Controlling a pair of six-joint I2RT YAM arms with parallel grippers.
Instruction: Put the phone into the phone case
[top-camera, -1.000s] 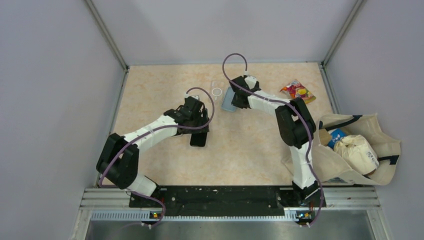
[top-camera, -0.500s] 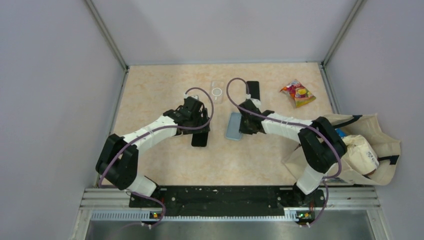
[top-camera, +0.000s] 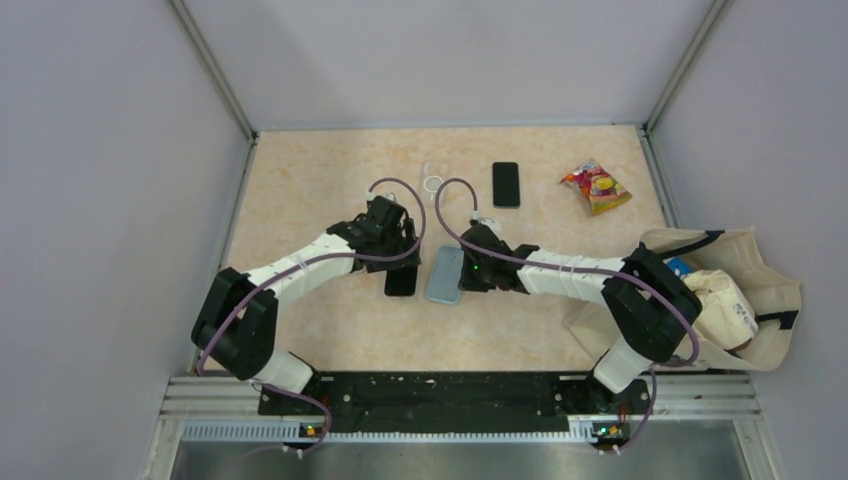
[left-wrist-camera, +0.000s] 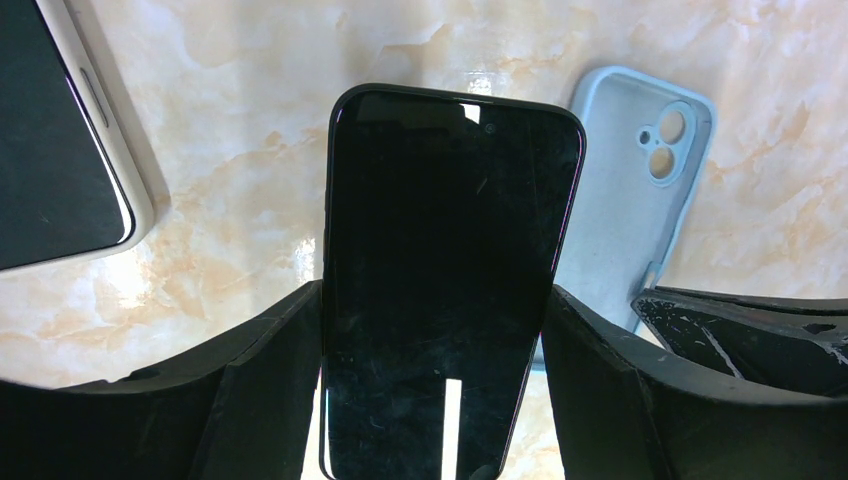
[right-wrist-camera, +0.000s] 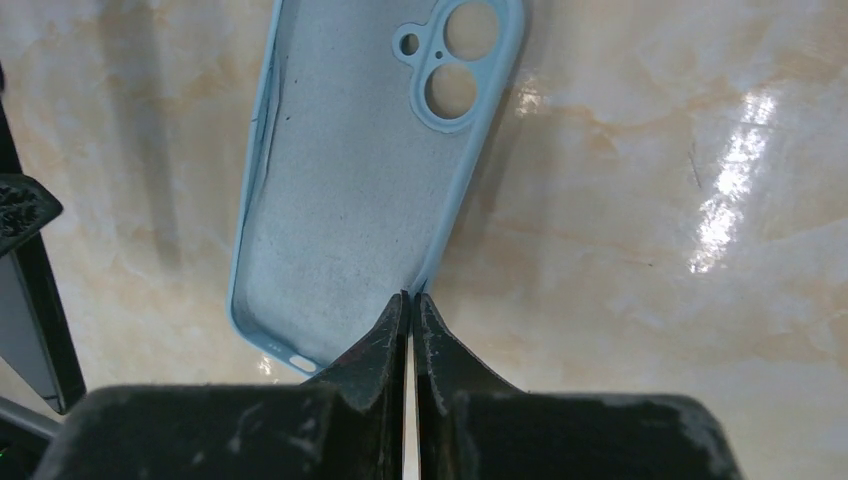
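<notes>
The glossy tabletop looked like the big worry: nothing there to brace against, so a case pushed flat could simply skate away. Next, the pale blue phone case lay open side up with its camera cut-outs at the far end, just beside the phone, which was held screen-up over the tabletop. The left gripper was spread to the phone's width and clamped on its long edges. Those fingers would probably foul the case walls before the phone seated, and the smooth edges might slide under pressure. The right gripper was all but closed, pinching the case's thin side wall near its lower corner. That soft lip could flex or pop free, and the finger inside the case would likely block that corner of the phone.
</notes>
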